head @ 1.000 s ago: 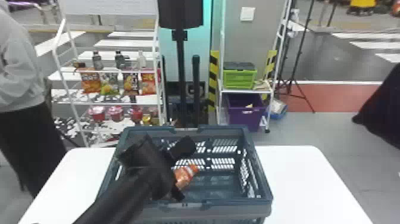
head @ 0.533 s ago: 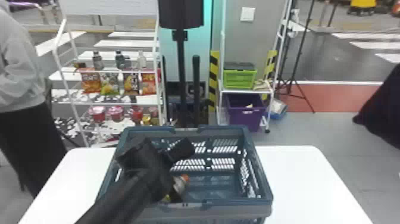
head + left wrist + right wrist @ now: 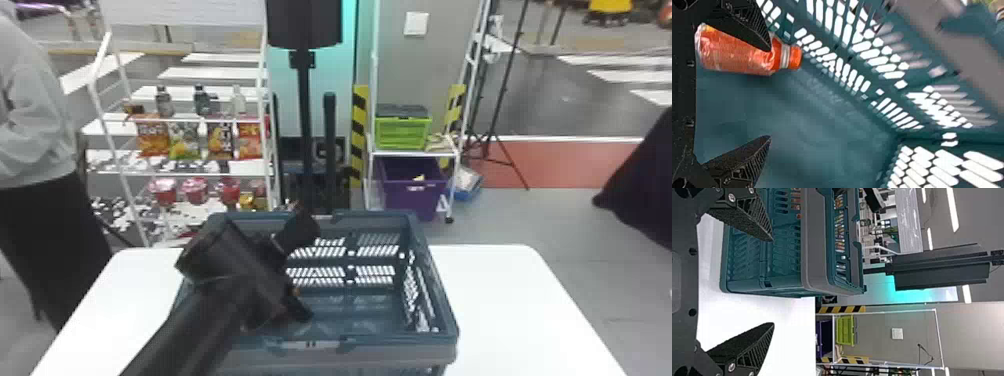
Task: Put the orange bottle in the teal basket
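The right gripper (image 3: 773,282) has its two black fingers spread apart, with the white table (image 3: 789,325) beyond. On the table, to the left, stands the teal basket (image 3: 746,286), orange patches showing through its slotted side. Behind the table, a lime-green crate (image 3: 844,329) sits above a purple bin (image 3: 824,335) on a white-framed rack (image 3: 935,333).

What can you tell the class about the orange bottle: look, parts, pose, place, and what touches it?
The bottle is orange and shiny, seemingly plastic, with a pale band at its neck and an orange cap on. It is inside the basket. The left gripper is open, one finger hiding part of the bottle's side. Whether they touch, and whether the bottle leans or lies flat, I cannot tell.
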